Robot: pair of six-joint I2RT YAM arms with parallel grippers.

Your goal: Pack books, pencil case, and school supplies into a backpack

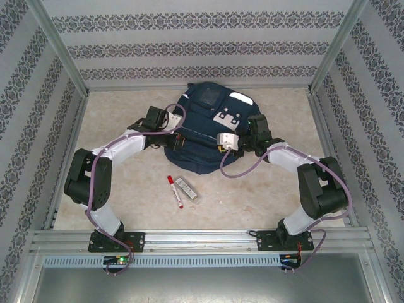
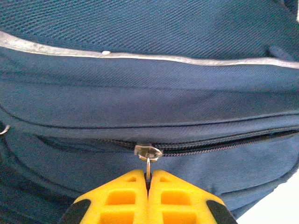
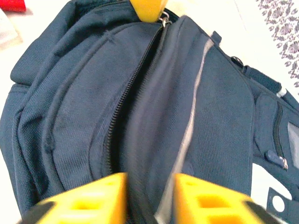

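The navy backpack (image 1: 205,123) lies flat at the back of the table, its zipper partly undone along the front edge. My left gripper (image 2: 148,179) is shut on the metal zipper pull (image 2: 148,163), just below the slider (image 2: 148,151). My right gripper (image 3: 149,196) is opening over a raised fold of backpack (image 3: 154,116) fabric beside the open zipper. From above, the left gripper (image 1: 175,139) and right gripper (image 1: 222,146) are both over the bag. The red-capped white marker (image 1: 175,190) and the clear pencil case (image 1: 185,188) lie on the table in front. The books are out of view.
Metal frame posts and patterned walls close in the table on three sides. Bare beige tabletop (image 1: 252,189) stretches between the backpack and the arm bases. A red shape (image 3: 11,4) is cropped at a corner of the right wrist view.
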